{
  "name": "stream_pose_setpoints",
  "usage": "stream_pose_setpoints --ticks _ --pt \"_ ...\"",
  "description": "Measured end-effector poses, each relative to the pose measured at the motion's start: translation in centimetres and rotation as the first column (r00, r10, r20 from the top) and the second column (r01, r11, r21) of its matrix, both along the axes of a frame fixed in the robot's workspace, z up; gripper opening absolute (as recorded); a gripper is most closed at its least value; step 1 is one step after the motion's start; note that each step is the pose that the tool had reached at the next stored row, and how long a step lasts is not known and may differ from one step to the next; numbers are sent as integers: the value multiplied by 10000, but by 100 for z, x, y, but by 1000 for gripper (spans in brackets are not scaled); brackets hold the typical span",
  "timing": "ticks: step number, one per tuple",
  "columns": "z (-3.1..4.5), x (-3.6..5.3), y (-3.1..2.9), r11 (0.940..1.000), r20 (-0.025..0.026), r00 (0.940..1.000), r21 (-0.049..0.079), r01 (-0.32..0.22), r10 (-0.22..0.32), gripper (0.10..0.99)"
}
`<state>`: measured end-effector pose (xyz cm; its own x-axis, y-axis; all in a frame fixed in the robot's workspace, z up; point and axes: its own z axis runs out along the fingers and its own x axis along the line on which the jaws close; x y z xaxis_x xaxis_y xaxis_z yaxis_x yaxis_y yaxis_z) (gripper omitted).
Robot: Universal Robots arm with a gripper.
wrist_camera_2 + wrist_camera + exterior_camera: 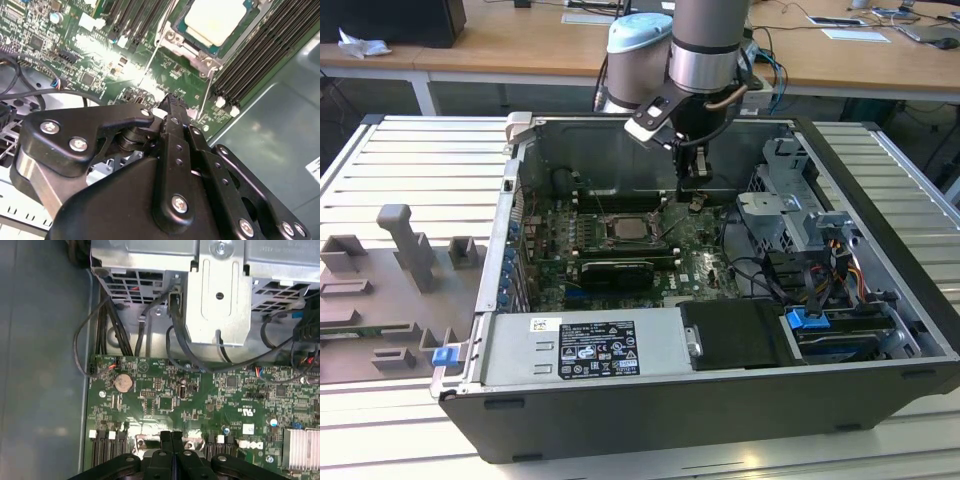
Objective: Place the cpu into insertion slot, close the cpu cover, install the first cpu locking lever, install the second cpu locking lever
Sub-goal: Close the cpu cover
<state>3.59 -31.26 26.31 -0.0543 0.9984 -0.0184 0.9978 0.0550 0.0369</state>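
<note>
Jaws together, just off the socket.
Your jaws are pressed together with nothing between them, low over the motherboard point(165, 400). The cpu point(216, 20) lies seated in the insertion slot point(197, 55), near the jaws, on the exterior view's left of them.

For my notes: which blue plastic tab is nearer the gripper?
The blue tab beside the drive-bay cables, on the exterior view's right; the other blue tab sits at the case's corner on that view's left.
</note>
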Motion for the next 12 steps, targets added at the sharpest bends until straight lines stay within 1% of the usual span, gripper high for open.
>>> stream_pose_setpoints --ticks 4,5,6,7,9,10,12 --pt "0 64 0 10000 -62 10000 0 1 -1 106" --pt "0 90 0 10000 -96 10000 -3 0 0 106" --pt "0 106 0 10000 -115 9999 -4 -1 1 106" --pt "0 133 0 10000 -150 9999 -4 0 0 106" --pt "-2 171 0 10000 -196 9998 -4 1 -1 106" --pt "-5 202 0 10000 -229 9997 -4 -1 1 106" --pt "-25 227 0 10000 -276 9996 -4 0 0 106"
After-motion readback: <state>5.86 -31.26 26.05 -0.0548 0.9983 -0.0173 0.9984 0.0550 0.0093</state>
